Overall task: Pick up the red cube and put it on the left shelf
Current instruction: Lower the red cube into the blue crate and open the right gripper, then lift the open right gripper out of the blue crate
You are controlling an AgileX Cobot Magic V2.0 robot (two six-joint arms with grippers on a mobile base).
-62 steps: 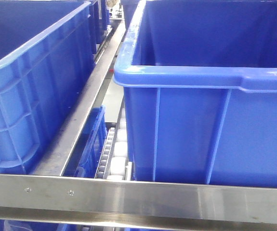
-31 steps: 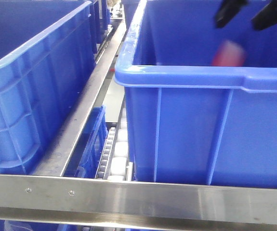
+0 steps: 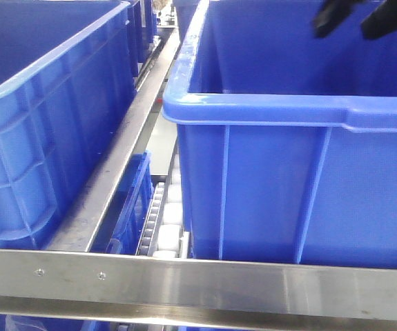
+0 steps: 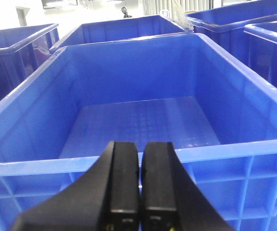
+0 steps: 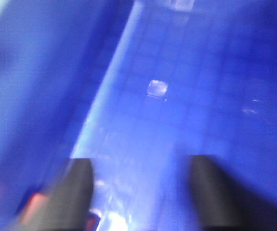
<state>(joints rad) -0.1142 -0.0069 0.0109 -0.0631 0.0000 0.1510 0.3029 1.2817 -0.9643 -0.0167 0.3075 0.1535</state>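
Above the right blue bin (image 3: pixel 288 110), your right end effector (image 5: pixel 140 192) hangs spread; the red cube (image 5: pixel 32 204) seems just beside its left finger. Withdraw before closing.

Warehouse or factory floor, rows of blue plastic crates (image 3: pixel 288 172), steel rack rail (image 3: pixel 198 283), conveyor rollers (image 3: pixel 167 227)

Red cube (image 5: pixel 32 208): only a blurred reddish-orange sliver shows, at the lower-left edge of the right wrist view, beside the left finger (image 5: pixel 68 197). Shape and pose indistinct. Not visible in front or left wrist views.
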